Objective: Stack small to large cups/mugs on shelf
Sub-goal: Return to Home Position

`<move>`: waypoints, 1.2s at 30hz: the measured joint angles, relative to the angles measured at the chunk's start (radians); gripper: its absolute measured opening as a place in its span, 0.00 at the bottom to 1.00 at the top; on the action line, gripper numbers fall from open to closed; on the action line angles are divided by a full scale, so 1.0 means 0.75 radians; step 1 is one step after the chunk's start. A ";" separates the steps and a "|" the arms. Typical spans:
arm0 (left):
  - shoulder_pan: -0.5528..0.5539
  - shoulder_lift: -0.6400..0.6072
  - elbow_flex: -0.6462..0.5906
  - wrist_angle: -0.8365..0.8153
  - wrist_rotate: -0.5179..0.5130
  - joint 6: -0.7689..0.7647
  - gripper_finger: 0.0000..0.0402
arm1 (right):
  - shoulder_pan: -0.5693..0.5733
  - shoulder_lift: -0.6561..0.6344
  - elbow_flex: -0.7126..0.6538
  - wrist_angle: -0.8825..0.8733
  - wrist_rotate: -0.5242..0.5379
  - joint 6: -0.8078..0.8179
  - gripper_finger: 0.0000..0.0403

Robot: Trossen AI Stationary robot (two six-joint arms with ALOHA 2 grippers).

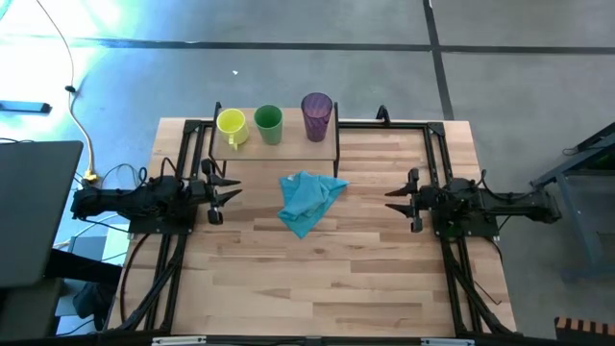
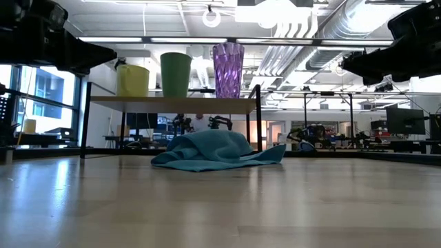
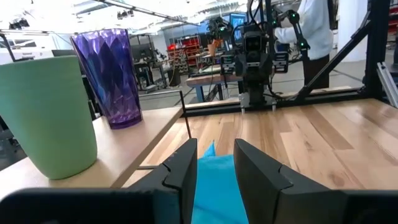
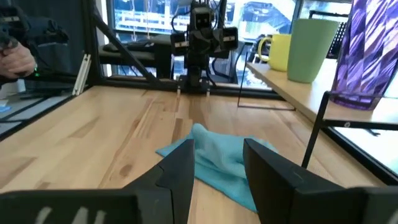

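Note:
A yellow mug [image 1: 232, 125], a green cup [image 1: 268, 122] and a purple ribbed tumbler [image 1: 316, 114] stand in a row, bases on the light-wood shelf [image 1: 288, 146] at the table's far edge. In the low view they show as yellow mug [image 2: 132, 80], green cup [image 2: 176, 74] and tumbler [image 2: 228, 69] on the shelf [image 2: 172, 105]. My left gripper [image 1: 229, 190] hovers open at the table's left, my right gripper [image 1: 392, 201] open at its right. Neither touches anything.
A crumpled light blue cloth [image 1: 307, 199] lies on the table in front of the shelf, between the two grippers. Bare slatted tabletop [image 1: 327, 279] stretches toward the near edge. A person [image 3: 311, 31] stands beyond the table in the left wrist view.

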 joint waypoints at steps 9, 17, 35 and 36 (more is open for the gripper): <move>0.000 0.000 0.000 0.003 -0.005 0.001 0.24 | 0.000 0.099 0.000 -0.001 0.000 0.009 0.32; 0.000 0.000 0.000 -0.007 0.076 -0.064 0.24 | 0.000 0.130 0.000 -0.003 -0.011 0.039 0.32; 0.000 0.093 0.005 -0.040 0.170 -0.172 0.24 | 0.001 0.130 0.000 0.007 -0.080 0.090 0.32; 0.000 0.089 0.005 -0.040 0.169 -0.171 0.24 | 0.001 0.130 0.000 0.010 -0.089 0.091 0.32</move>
